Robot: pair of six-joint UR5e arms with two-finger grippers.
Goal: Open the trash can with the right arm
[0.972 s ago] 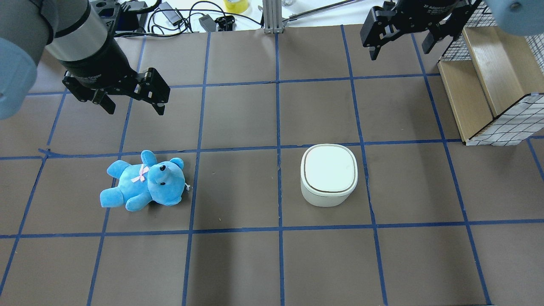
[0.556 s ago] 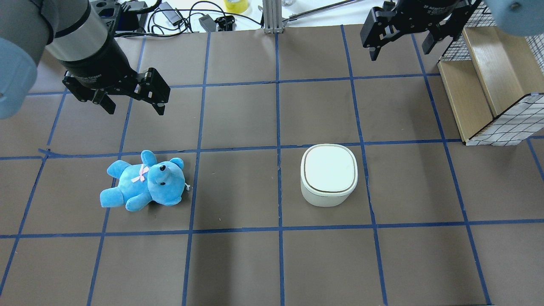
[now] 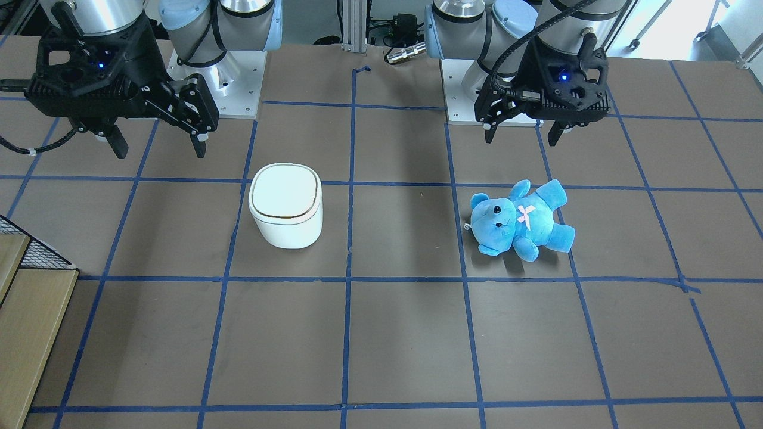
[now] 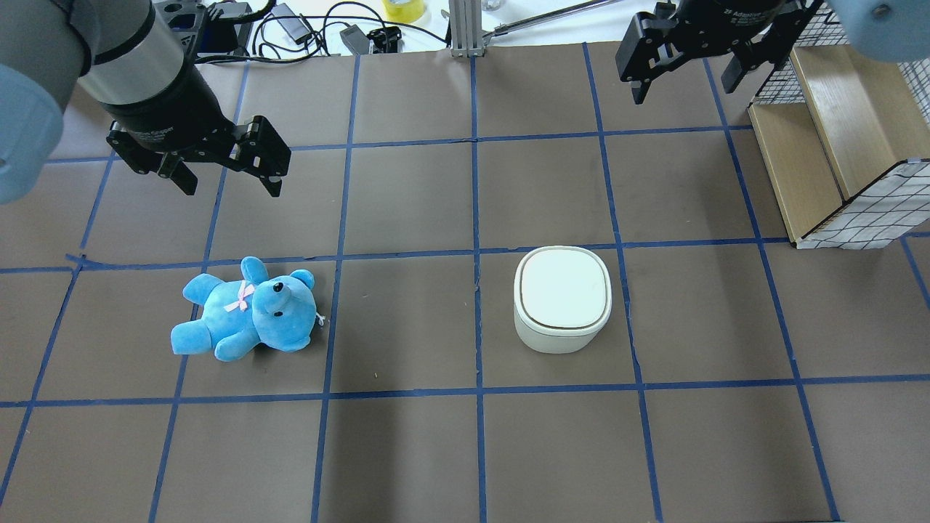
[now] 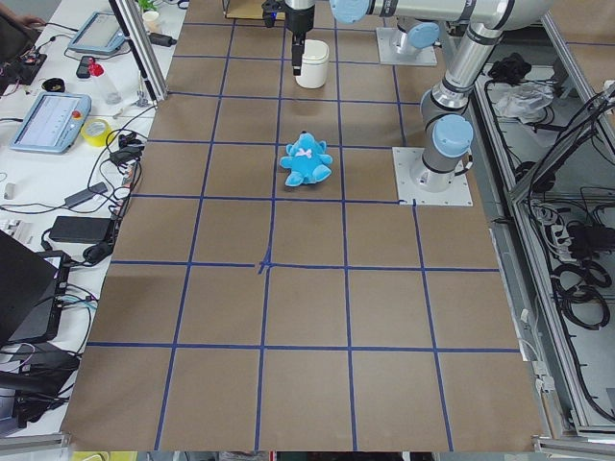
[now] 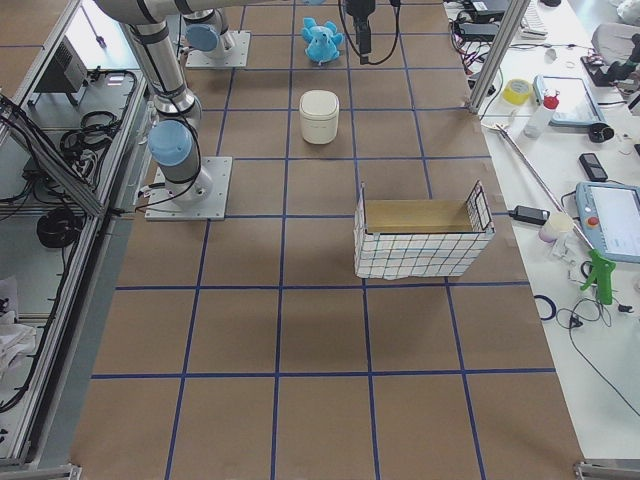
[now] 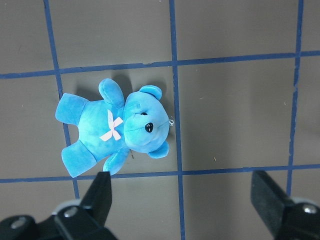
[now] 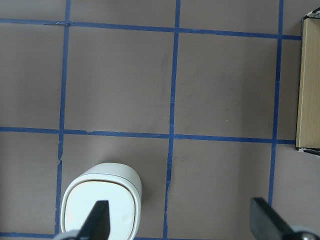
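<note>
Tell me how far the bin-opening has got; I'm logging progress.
Done: nothing yet; the trash can is shut, its lid lying flat. In hand: the right gripper hangs open and empty, clear of the can. Left: reach the lid and flip it up.

My table (image 4: pixel 407 203) wears brown matting, cut into squares by blue tape lines (image 4: pixel 476 218). At two o'clock sits a wire-mesh crate (image 4: pixel 864 211) with wooden boards inside. At twelve an aluminium post (image 4: pixel 465 29) rises from a white bench (image 4: pixel 538 33); towards eleven lie black cables (image 4: pixel 270 33) and a yellow tape roll (image 4: pixel 404 9).
</note>
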